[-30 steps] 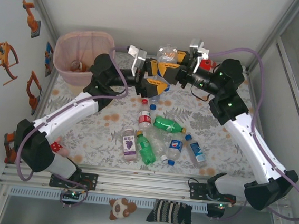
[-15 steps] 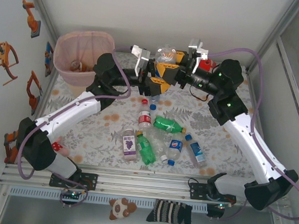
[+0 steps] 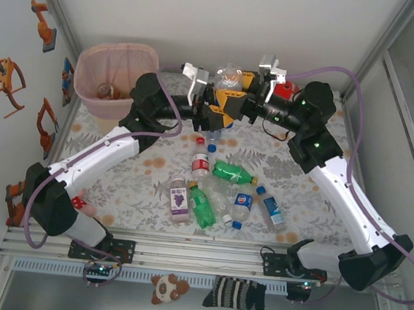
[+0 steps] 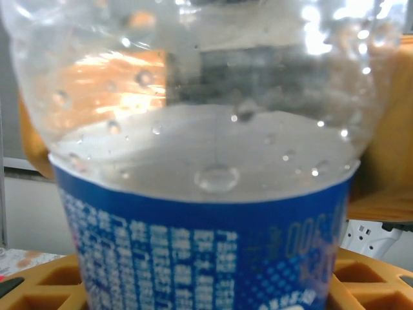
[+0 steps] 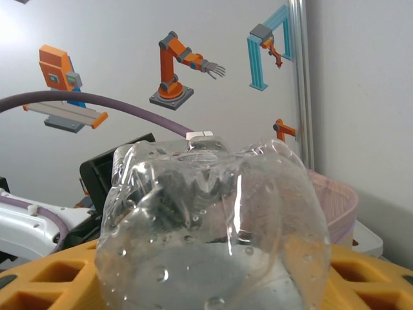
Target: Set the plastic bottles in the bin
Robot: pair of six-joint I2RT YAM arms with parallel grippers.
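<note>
- Above the table's far edge, about midway along it, a clear bottle with a blue label hangs in the air between the two grippers, lifted off the surface.
- On the left wrist camera the bottle sits between the yellow fingers, which lie against both of its sides; the left gripper is clamped on it.
- The right gripper meets it from the opposite side. On the right wrist camera the dented clear base rises between its yellow fingers, and I cannot tell whether they press on it or stand just off it.
- The bin stands in the far left corner, against the left wall and near the back wall, its mouth open upward; the bin's rim shows behind the held bottle on the right wrist camera.
- The left forearm runs between the bin and the held bottle, just beside the bin's right wall.
- The other plastic bottles lie in a loose cluster from the middle of the surface toward the near edge: a green bottle, a second green one, a purple-labelled one, a red-labelled one and two blue-labelled ones.
- Bare patterned surface lies between the cluster and each arm, and between the cluster and the bin.
</note>
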